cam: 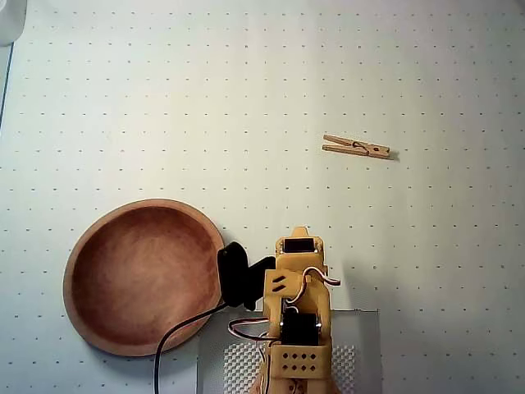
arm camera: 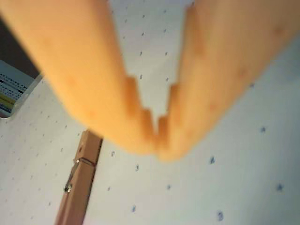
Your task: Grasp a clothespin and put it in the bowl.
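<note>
The clothespin (cam: 356,148) lay flat on the dotted white mat (cam: 246,98), on the right side of the overhead view and toward its far, upper part, pointing nearly left to right with a slight tilt. The bowl (cam: 82,316) sat well apart from it at the near left, with nothing in it that I could see, its lighter rim ringing the reddish-brown hollow. Just to the right of the bowl stood the yellow arm (cam: 299,320), folded over its base at the bottom edge, a black cable (cam: 168,345) trailing off beside it.

In the wrist view the gripper (arm camera: 157,140) filled the upper frame, blurred and orange, its two fingertips drawn together until they met at the tips, with nothing between them. The clothespin (arm camera: 80,178) showed below and to the left of those tips, apart from them, its metal coil plain to see.
</note>
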### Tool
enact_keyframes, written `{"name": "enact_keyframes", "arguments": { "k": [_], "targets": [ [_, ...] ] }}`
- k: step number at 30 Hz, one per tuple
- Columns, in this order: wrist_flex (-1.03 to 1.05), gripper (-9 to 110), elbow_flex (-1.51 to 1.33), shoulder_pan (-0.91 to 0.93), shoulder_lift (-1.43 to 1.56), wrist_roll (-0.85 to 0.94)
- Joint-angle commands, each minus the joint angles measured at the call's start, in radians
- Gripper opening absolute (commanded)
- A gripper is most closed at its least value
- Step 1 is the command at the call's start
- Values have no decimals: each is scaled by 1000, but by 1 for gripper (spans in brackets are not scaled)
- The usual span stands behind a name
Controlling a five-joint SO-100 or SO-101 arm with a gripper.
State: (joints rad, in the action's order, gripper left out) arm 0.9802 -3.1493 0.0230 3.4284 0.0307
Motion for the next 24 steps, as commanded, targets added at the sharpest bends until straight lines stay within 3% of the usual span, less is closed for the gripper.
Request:
{"name": "enact_keyframes", "arguments": {
  "k": [1,11,24],
  "targets": [
    [0,-3,25,5,12,-3],
    [34,-3,137,5,12,6],
    [314,-3,678,8,-109,393]
  ]
}}
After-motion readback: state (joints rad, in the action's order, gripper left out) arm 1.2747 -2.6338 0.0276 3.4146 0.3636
